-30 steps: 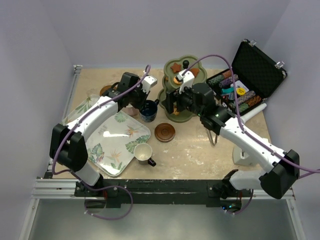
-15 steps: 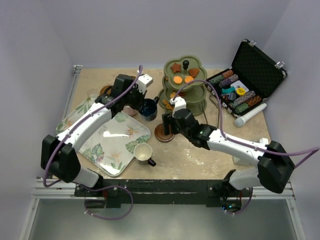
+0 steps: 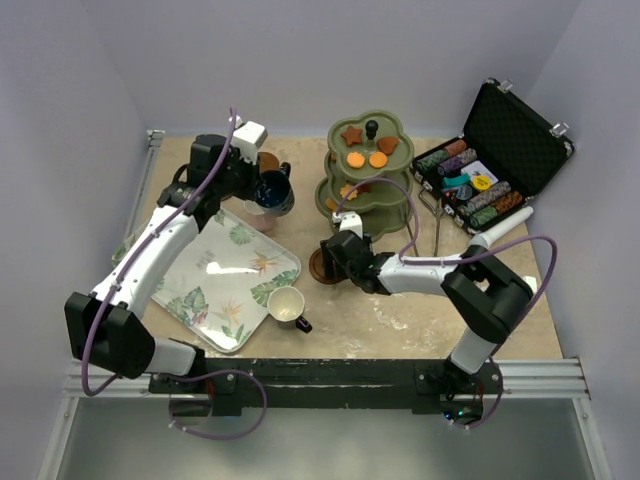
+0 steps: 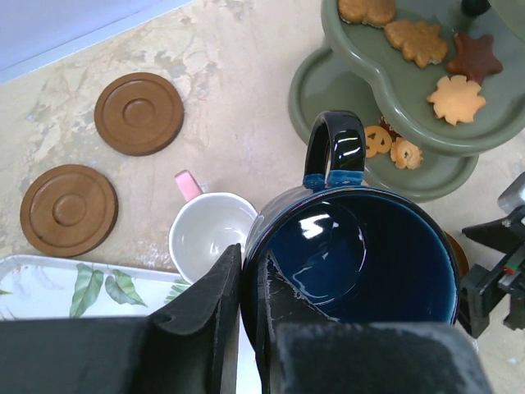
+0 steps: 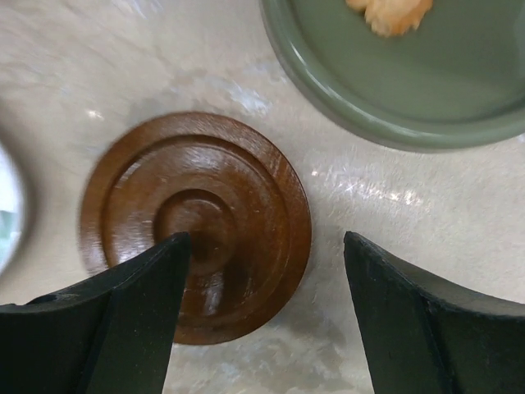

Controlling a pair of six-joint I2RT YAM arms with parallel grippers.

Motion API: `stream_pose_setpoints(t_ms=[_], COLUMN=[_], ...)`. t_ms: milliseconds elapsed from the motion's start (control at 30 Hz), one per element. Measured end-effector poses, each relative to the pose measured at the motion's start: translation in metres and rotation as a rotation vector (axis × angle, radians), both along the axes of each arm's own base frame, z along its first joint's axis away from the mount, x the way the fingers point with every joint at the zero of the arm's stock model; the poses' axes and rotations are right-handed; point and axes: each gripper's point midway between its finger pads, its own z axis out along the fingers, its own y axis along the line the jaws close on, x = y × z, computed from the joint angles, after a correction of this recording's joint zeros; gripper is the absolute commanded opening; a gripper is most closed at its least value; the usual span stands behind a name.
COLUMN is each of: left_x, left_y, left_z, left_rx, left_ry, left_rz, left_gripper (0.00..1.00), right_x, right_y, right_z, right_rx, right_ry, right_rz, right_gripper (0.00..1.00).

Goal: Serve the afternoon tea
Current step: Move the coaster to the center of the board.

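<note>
My left gripper (image 3: 263,188) (image 4: 250,264) is shut on the navy cup (image 3: 274,191) (image 4: 361,258), one finger inside the rim and one outside, holding it raised beside the pinkish-white cup (image 4: 210,238). Two brown saucers (image 4: 139,113) (image 4: 69,209) lie on the table behind. My right gripper (image 3: 329,262) (image 5: 264,246) is open and low over a third saucer (image 3: 322,270) (image 5: 197,223), one finger above its centre and the other past its right rim. The olive-green stand (image 3: 368,185) (image 5: 394,90) carries biscuits (image 3: 365,152) (image 4: 418,41). A cream cup (image 3: 287,304) sits just right of the tray.
The leaf-patterned white tray (image 3: 225,275) lies front left. An open black case of poker chips (image 3: 495,150) stands at the back right, with a white cylinder (image 3: 500,230) in front of it. The stand's lowest tier is close behind my right gripper.
My left arm has carried the navy cup up and back to the left. My right arm has come away from the stand and dropped low over the saucer in front of it.
</note>
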Motion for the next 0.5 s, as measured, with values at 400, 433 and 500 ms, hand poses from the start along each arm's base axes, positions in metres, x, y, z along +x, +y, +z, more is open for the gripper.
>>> stream_pose_setpoints(t_ms=[400,433,500], left_x=[-0.006,-0.007,-0.009], left_y=[-0.003,-0.004,-0.008], left_z=[0.005,0.005,0.006], left_rx=[-0.024,-0.025,-0.029], left_ry=[0.006,0.006,0.005], left_rz=[-0.021,-0.025,-0.039], left_gripper=[0.0,0.0,0.0], right_x=[0.006,0.006,0.004], right_y=[0.001,-0.001,-0.004], right_z=[-0.013,-0.013,-0.013], right_rx=[0.0,-0.001,-0.001], right_ry=[0.036,0.041,0.05], right_rz=[-0.099,-0.108,-0.139], right_gripper=[0.78,0.79,0.79])
